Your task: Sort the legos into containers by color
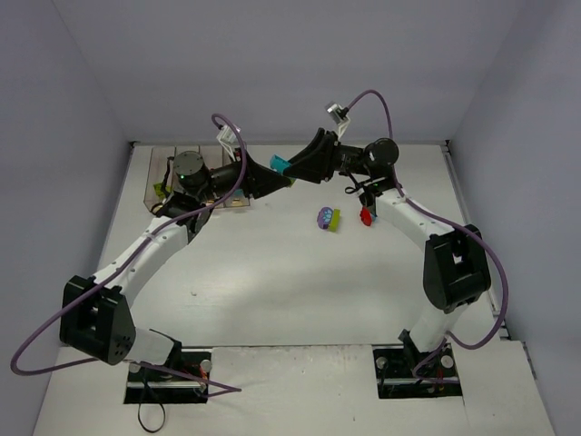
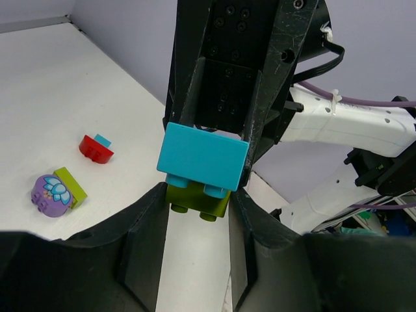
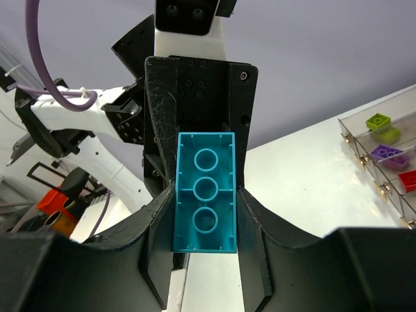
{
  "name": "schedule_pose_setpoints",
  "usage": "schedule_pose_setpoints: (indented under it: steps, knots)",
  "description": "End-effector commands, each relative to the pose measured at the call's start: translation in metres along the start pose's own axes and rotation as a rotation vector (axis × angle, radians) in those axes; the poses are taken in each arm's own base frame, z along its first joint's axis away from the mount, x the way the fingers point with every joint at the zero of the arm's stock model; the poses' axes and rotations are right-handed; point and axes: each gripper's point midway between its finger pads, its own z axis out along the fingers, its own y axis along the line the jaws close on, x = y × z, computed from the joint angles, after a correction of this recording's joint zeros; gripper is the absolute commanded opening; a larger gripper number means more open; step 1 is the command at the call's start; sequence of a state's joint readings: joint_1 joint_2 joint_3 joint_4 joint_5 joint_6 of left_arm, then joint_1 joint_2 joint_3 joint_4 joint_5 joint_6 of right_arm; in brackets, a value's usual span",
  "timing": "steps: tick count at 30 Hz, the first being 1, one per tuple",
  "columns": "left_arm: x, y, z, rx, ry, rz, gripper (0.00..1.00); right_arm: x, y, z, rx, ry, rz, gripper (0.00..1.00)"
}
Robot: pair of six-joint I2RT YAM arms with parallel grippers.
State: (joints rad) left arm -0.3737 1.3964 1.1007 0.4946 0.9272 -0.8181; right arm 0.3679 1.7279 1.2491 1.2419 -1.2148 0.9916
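Here, left arm [image 1: 154,241] and right arm [image 1: 413,222] stretched inward, right gripper [image 3: 206,218] pinching teal brick [image 3: 206,188], left gripper [image 2: 198,218] clamping lime brick [image 2: 194,200].

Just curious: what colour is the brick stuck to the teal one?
Lime green brick, clearest in left wrist view.

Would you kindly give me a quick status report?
Right gripper shut on teal brick. Left gripper shut on lime brick joined to it, mid-air. Purple-lime piece, red-teal piece loose on table, not in the way.
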Motion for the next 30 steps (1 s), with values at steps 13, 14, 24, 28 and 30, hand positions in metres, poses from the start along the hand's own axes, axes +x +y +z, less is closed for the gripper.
schedule_pose_setpoints:
  steps: [13, 14, 24, 28, 30]
  knots:
    - [0.029, -0.018, -0.025, -0.008, 0.073, 0.050, 0.00, -0.059, 0.033, -0.021, 0.026, -0.128, -0.301, 0.00]
    - [0.029, -0.017, -0.027, -0.019, 0.069, 0.045, 0.00, -0.058, 0.031, -0.021, 0.030, -0.125, -0.304, 0.00]
    - [-0.034, 0.126, -0.148, -0.941, -0.114, 0.023, 0.00, -0.028, -0.010, -0.039, 0.272, -0.035, -0.313, 0.00]
    - [-0.067, 0.166, -0.214, -1.283, -0.205, 0.005, 0.00, -0.010, -0.025, -0.054, 0.395, 0.006, -0.294, 0.00]
    - [-0.073, 0.195, -0.242, -1.419, -0.221, -0.014, 0.00, -0.003, -0.035, -0.062, 0.452, 0.025, -0.314, 0.00]
